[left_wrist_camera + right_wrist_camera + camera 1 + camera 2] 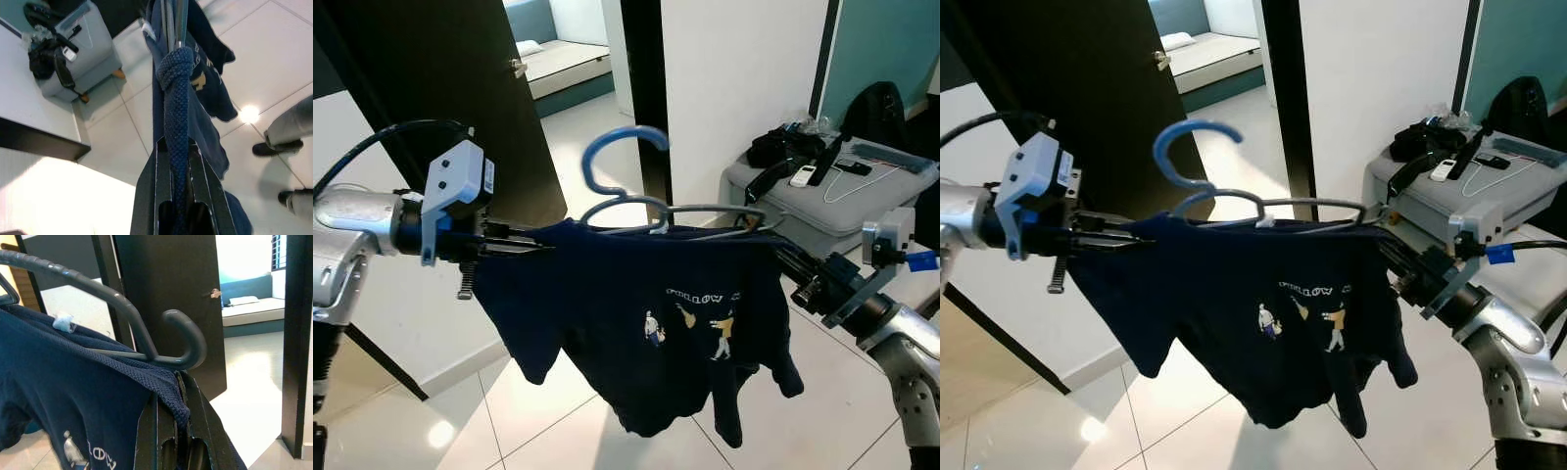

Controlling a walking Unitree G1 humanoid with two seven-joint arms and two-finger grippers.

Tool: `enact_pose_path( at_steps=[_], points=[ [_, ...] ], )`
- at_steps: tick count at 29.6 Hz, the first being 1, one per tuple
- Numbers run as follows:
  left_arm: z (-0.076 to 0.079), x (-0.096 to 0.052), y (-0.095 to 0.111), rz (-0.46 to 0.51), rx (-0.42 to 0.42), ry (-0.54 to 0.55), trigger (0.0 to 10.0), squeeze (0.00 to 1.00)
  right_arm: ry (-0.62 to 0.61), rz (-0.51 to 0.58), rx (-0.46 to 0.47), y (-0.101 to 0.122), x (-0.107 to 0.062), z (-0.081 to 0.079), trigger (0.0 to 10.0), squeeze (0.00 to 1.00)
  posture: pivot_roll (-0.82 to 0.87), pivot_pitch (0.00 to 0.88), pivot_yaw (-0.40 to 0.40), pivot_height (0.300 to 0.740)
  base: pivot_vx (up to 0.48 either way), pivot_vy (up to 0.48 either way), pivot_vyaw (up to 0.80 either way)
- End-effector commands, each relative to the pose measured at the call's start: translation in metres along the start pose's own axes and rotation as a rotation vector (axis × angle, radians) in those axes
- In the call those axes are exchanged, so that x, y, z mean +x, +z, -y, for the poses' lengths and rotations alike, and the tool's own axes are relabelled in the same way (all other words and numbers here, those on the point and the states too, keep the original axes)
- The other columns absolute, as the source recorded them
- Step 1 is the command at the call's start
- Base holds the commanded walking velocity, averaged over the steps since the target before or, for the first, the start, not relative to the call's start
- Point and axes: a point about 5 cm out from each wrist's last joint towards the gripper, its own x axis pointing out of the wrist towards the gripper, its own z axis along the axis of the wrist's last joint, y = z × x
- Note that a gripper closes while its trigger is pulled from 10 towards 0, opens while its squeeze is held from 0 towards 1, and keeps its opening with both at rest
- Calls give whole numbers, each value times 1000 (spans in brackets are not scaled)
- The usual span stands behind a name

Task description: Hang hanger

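The hanging itself looks not yet done: the navy shirt (646, 313) is stretched out in mid-air between the two arms, above the tiled floor (548, 431), and no rail, rod or hook to take it can be made out ahead. In front stand a dark door (460, 88), a white wall (744, 69) and an open doorway with a bed (563, 61) beyond. The dressing of the hanger does not seem done either: the shirt's right shoulder is not yet over its end of the grey hanger (705, 211), whose arms run across the top of the cloth, and its blue hook (617, 157) rises free above the collar. What is left, as far as I can judge, is to get the shirt fully onto the hanger, find a place to hang it, carry it there and set the hook over.

To the robot's right a grey box (842, 196) carries bags, a remote and a white cable. In the left wrist view a person's legs and shoes (288, 137) stand on the tiles nearby.

The left end effector (524, 240) is closed tight on the shirt's left shoulder edge; its wrist view shows a rolled, knitted seam pinched between the two black fingers (151, 196). The right end effector (178, 431) is likewise closed on the opposite shoulder, its fingers clamping the fabric fold just under the hanger's curled grey end (188, 340). Neither grips the hook.
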Motion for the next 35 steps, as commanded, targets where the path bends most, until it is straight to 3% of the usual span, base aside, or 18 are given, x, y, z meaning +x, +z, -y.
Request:
enact_pose_path(
  at_steps=[1,2,12,18,27,30,35],
  points=[
    [-1,-13,-8,-80,-21,12,10000,0,-8,28,-17,4,0,1,10000,0,-95,0,153,740,0,0,0],
    [0,-24,-16,-168,-34,-3,10000,0,-9,29,-17,4,0,1,10000,0,-95,0,153,740,0,0,0],
    [-1,-36,-25,-308,-24,-31,10000,0,0,27,-12,1,1,-2,10000,0,-87,0,157,740,0,0,0],
    [-1,-34,-27,-324,-14,-42,10000,0,4,27,-10,1,1,-3,10000,0,-87,0,157,740,0,0,0],
    [-2,-14,-33,-339,12,-67,10000,0,17,30,-8,2,2,-5,10000,0,-91,0,158,740,0,0,0],
    [-9,-5,-40,-387,22,-23,10000,0,77,10,-48,6,6,-12,10000,0,-90,0,161,740,0,0,0],
    [-16,-2,-45,-424,29,31,10000,0,168,-22,-132,17,10,-21,10000,0,-92,0,163,740,0,0,0]
  ],
)
